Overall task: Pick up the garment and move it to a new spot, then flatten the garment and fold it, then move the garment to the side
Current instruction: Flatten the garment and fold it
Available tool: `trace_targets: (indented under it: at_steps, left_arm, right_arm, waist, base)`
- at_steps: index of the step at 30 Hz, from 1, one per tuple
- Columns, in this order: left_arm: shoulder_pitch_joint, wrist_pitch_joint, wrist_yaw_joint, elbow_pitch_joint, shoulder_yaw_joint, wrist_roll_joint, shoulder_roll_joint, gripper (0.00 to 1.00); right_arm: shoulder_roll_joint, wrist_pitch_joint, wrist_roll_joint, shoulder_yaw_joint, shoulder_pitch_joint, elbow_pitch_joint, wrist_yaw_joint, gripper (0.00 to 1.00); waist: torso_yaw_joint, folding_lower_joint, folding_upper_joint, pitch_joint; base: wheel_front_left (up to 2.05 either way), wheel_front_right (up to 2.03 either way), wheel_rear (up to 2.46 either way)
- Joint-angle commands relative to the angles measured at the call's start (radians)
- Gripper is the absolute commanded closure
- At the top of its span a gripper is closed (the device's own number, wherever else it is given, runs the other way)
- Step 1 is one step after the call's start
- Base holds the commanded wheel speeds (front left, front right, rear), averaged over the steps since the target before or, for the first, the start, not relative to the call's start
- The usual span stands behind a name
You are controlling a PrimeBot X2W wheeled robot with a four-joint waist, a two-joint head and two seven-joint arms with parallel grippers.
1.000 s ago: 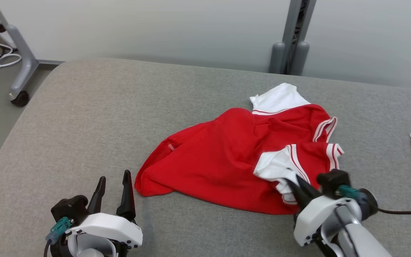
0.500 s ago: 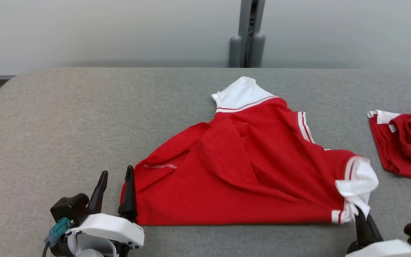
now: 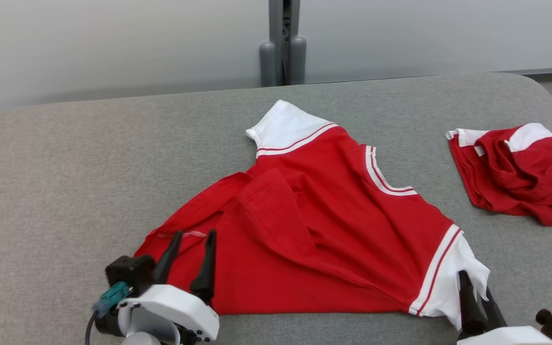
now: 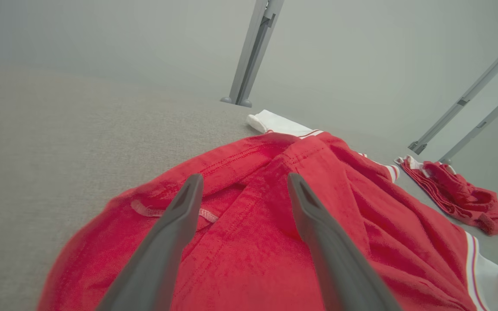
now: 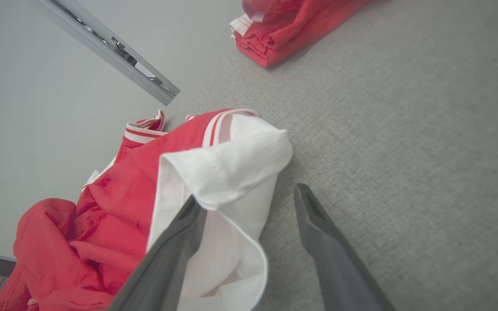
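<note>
Across the grey cloth-covered surface point(image 3: 89, 158) lies the garment point(image 3: 314, 230), a red shirt with white sleeves and striped trim. It sits mid-surface, roughly spread but rumpled: a loose fold runs down its middle and the hem corner on the robot's left is turned over.

It looks light, soft and wholly limp, likely a thin knit that will sag, stretch and crease wherever it goes unsupported, and may drag a little on the woven cover. The surest holds seem to be the stitched edges: the hem corners, the sleeve cuffs and the shoulder seams, where the doubled cloth gives a firmer pinch. Lifting by two well-separated points should keep it from bunching.

Well apart, on the robot's right, rests a bunched red-and-white heap point(image 3: 511, 177).

By count: two red-and-white garments, two white sleeves on the spread one, two pincers.

The left pincer point(image 4: 245, 176) hangs over the turned hem corner, spread wide and holding nothing. The right pincer point(image 5: 248, 193) stands parted at the near sleeve, whose white cuff drapes against one finger but is not clamped.
</note>
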Motion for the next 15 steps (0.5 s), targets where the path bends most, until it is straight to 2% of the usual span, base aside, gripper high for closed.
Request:
trace_targets:
  at_steps: [1, 7, 10, 15]
  left_arm:
    - [-0.022, 0.013, -0.013, 0.007, -0.01, 0.0, 0.001, 0.0]
    - [-0.118, 0.097, -0.063, 0.092, -0.073, 0.028, 0.013, 0.0]
    - [-0.179, 0.134, -0.08, 0.154, -0.079, 0.016, 0.001, 0.0]
    - [-0.271, 0.173, -0.069, 0.273, -0.065, 0.004, -0.015, 0.0]
  right_arm:
    - [-0.006, -0.007, -0.009, -0.008, -0.003, -0.024, 0.0, 0.0]
    - [-0.063, -0.006, -0.024, -0.048, 0.012, -0.172, 0.0, 0.0]
    - [-0.088, -0.006, -0.038, -0.064, 0.003, -0.233, 0.0, 0.0]
    - [-0.102, -0.006, -0.062, -0.072, -0.016, -0.3, 0.0, 0.0]
  waist:
    - [-0.018, 0.0, 0.0, 0.0]
    - [-0.07, 0.0, 0.0, 0.003]
    - [-0.093, 0.0, 0.0, 0.009]
    - [-0.125, 0.0, 0.0, 0.025]
  base:
    - [0.0, 0.0, 0.0]
    - [0.0, 0.0, 0.0]
    - [0.0, 0.0, 0.0]
    - [0.0, 0.0, 0.0]
